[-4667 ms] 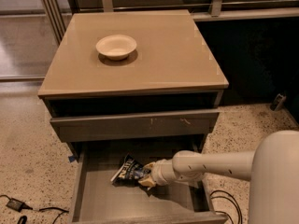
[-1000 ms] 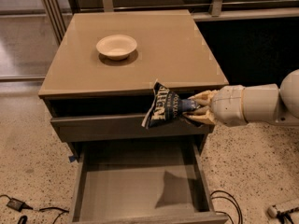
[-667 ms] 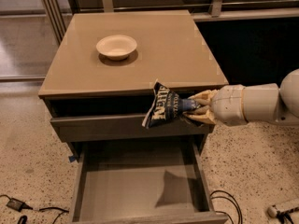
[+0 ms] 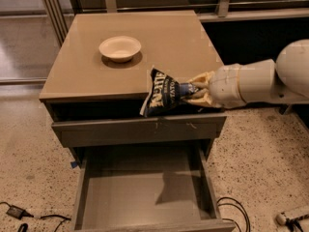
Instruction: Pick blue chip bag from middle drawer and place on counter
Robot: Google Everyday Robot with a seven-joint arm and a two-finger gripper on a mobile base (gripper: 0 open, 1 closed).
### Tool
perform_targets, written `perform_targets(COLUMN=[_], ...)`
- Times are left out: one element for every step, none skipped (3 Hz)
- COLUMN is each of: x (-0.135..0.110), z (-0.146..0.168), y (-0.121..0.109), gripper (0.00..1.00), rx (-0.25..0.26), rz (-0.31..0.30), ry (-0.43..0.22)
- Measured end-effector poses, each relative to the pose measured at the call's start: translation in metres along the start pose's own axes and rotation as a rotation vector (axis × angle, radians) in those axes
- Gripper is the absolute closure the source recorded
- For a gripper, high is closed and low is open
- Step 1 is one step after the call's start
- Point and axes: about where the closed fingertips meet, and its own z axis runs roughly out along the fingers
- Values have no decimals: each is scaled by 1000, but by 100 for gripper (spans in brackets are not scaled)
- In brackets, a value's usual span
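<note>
The blue chip bag (image 4: 163, 93) hangs in the air in front of the counter's front edge, held at its right end. My gripper (image 4: 195, 92) is shut on the bag, reaching in from the right on the white arm (image 4: 251, 83). The bag is slightly above the level of the counter (image 4: 145, 37) and overlaps its front right part. The middle drawer (image 4: 145, 187) is pulled open below and holds nothing I can see.
A cream bowl (image 4: 120, 48) sits on the counter at back left. The upper drawer front (image 4: 137, 129) with pale scratches is shut. Cables (image 4: 231, 209) and a plug (image 4: 14, 211) lie on the speckled floor. Railings stand behind the cabinet.
The bag has been lifted out of the middle drawer. Over the last second my gripper has raised it a little, from the upper drawer's level to the counter's edge.
</note>
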Motion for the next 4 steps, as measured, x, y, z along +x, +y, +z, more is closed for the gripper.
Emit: perform_targets(x=[-31,-50,-41,-20], z=[0,4,19,40], y=[-64,-107,-129,-141], gripper=[100,100,100,100], rx=[34,53,48,34], rz=[-103,-152,-146,-127], ry=[77,103,123,131])
